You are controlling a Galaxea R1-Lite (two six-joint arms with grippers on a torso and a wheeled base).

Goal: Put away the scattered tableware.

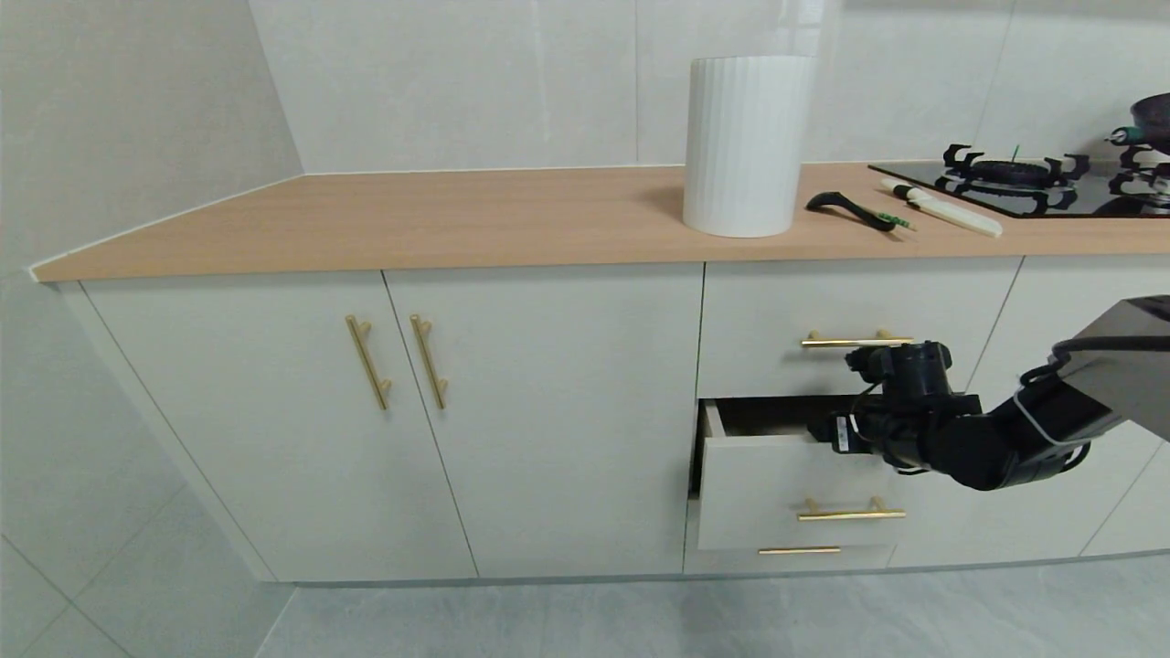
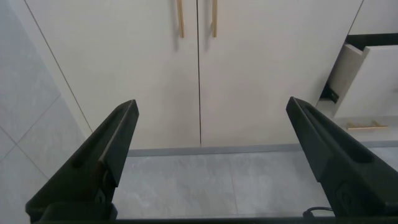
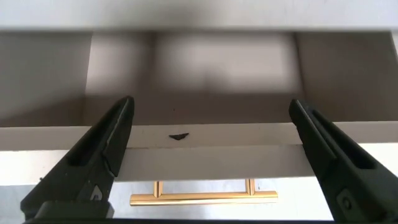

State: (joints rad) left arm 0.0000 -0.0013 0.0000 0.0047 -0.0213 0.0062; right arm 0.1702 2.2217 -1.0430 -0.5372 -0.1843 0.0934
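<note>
On the wooden countertop (image 1: 439, 215) lie a black-handled utensil (image 1: 850, 208) and a long white utensil with a black band (image 1: 946, 210), next to a tall white ribbed container (image 1: 745, 146). Below them, the middle drawer (image 1: 777, 475) stands pulled out. My right gripper (image 1: 836, 428) is at the drawer's open top; in the right wrist view it (image 3: 211, 106) is open with nothing between its fingers, facing the drawer's front edge (image 3: 211, 152). My left gripper (image 2: 211, 106) is open and empty, low in front of the double cabinet doors (image 2: 199, 62).
A gas hob (image 1: 1015, 183) with a dark pot (image 1: 1150, 114) sits at the counter's far right. Gold handles (image 1: 855, 341) stick out from the drawers and the doors (image 1: 370, 361). The tiled floor (image 1: 585, 621) lies before the cabinets, and the left half of the counter is bare wood.
</note>
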